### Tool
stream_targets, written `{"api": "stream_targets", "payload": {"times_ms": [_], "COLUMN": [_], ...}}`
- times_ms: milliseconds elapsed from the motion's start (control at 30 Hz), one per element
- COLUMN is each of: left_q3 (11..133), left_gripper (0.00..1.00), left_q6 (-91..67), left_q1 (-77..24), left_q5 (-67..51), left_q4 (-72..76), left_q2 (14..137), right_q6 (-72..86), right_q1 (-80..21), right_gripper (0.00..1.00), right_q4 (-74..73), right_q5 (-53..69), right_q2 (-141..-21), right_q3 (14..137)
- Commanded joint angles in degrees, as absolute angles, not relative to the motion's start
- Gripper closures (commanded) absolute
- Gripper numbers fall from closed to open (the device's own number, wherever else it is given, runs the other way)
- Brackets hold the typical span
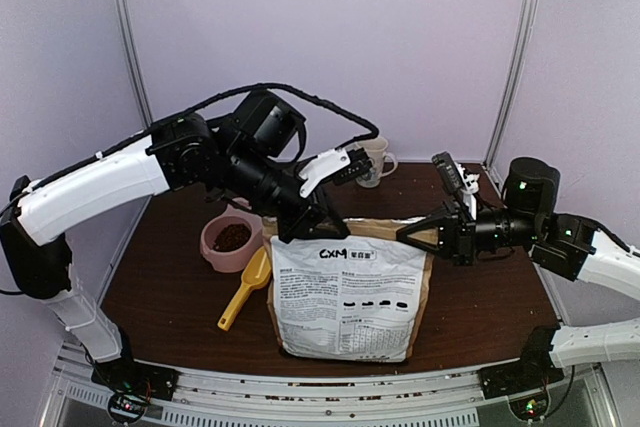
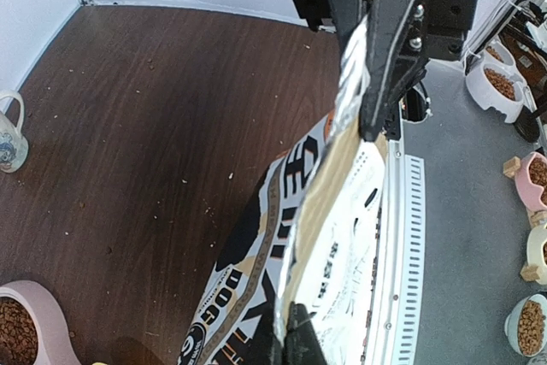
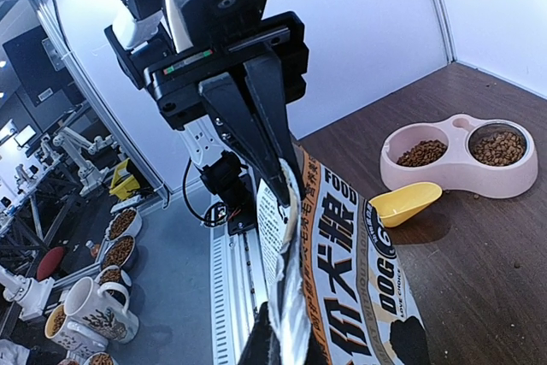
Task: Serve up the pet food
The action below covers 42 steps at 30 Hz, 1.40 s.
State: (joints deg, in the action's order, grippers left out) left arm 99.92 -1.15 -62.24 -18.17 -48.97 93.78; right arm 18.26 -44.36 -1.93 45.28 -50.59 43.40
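the pet food (image 1: pixel 232 237), dark reddish-brown kibble, lay in a pink bowl (image 1: pixel 210 249) on the table (image 1: pixel 165 282), left of centre in the overhead view; the right wrist view showed that bowl at its right edge as a double dish with kibble in both wells; a yellow scoop (image 1: pixel 246 289) lay on the table just beside the bowl, below and right of it, cup end towards the bowl; right of the scoop, mid-frame, a tan-and-white printed bag (image 1: pixel 350 297) stood upright; the left hand (image 3: pixel 284 179) was clamped narrow on the left end of the bag's top edge, fingers pinching the foil lip; the right hand (image 2: pixel 363 74) gripped the same edge at its right end, likewise closed on it; the edge ran between the two hands; a white mug (image 1: pixel 376 160) stood at the table's far edge, upper centre, well apart from the bag; small crumbs dotted the dark wood in the left wrist view
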Motion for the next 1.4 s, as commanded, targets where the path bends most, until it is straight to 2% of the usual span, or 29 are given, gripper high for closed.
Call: {"api": "stream_targets", "payload": {"times_ms": [0,33,100,133,200,367,433,467,533,600,667,733,767,867,900,933,967,1067,1100,1200,1367], "left_q3": [98.73,98.52,98.00,97.72,97.33,96.60,96.44,96.28,95.80,95.27,94.79,94.38,94.21,93.72,93.65,93.42,93.05,91.96,91.60,90.78,88.53], "left_gripper": [0.95,0.88,0.86,0.86,1.00,1.00,0.84,0.80,0.75,0.74,0.80,0.96,1.00,1.00,0.97,0.84,0.78,0.70,0.73,1.00,1.00], "left_q6": [-0.54,-0.54,-0.43,-0.32,-0.04,0.26,0.25,0.33,0.35,0.48,0.47,0.57,0.65,0.79,0.75,0.52,0.53,0.29,0.27,0.18,-0.27], "left_q1": [-58.95,-58.67,-58.39,-58.29,-58.19,-58.01,-57.81,-57.76,-57.59,-57.41,-57.35,-57.31,-57.30,-57.18,-57.02,-56.85,-56.56,-55.87,-55.75,-55.72,-55.72], "left_q5": [-10.32,-10.02,-9.50,-9.38,-9.40,-9.18,-8.55,-8.39,-8.12,-8.20,-8.16,-8.22,-8.26,-8.12,-7.44,-6.71,-6.39,-6.27,-6.42,-7.58,-13.08], "left_q4": [-53.77,-53.93,-54.05,-54.06,-54.23,-54.51,-54.89,-55.00,-55.10,-55.11,-55.11,-55.11,-55.15,-55.11,-55.29,-55.41,-55.43,-55.37,-55.11,-54.19,-49.35], "left_q2": [90.55,90.23,89.77,89.56,89.24,88.43,88.27,88.07,87.74,87.31,86.88,86.55,86.31,85.74,85.50,85.19,84.79,83.42,83.08,82.43,80.88], "right_q6": [17.93,17.91,17.80,17.76,17.69,17.37,17.26,17.14,16.97,16.76,16.47,16.36,16.25,16.08,15.91,15.61,15.30,14.24,14.03,13.89,13.77], "right_q1": [-44.30,-44.30,-44.33,-44.31,-44.32,-44.36,-44.31,-44.36,-44.28,-44.34,-44.27,-44.24,-44.21,-44.25,-44.23,-44.25,-44.28,-44.16,-44.13,-44.13,-44.07], "right_gripper": [1.00,1.00,1.00,1.00,1.00,1.00,1.00,1.00,1.00,1.00,1.00,1.00,1.00,1.00,1.00,1.00,1.00,1.00,1.00,1.00,1.00], "right_q4": [-1.04,-1.20,-1.52,-1.62,-1.95,-2.89,-3.37,-3.56,-4.03,-4.54,-5.13,-5.38,-5.52,-6.07,-6.45,-7.22,-8.05,-10.56,-11.03,-11.89,-13.81], "right_q5": [46.50,46.41,46.28,46.24,46.07,45.39,45.06,44.94,44.75,44.50,44.24,44.05,43.96,43.63,43.48,43.16,42.78,41.66,41.35,40.84,39.93], "right_q2": [-47.56,-47.48,-47.23,-47.08,-46.90,-46.35,-46.02,-45.91,-45.60,-45.40,-45.22,-45.05,-45.02,-44.83,-44.70,-44.42,-44.16,-42.97,-42.64,-41.93,-41.26], "right_q3": [44.79,44.86,44.96,44.95,44.97,44.92,45.06,45.09,45.21,45.45,45.63,45.74,45.83,45.99,46.11,46.33,46.54,47.15,47.33,47.25,47.51]}}
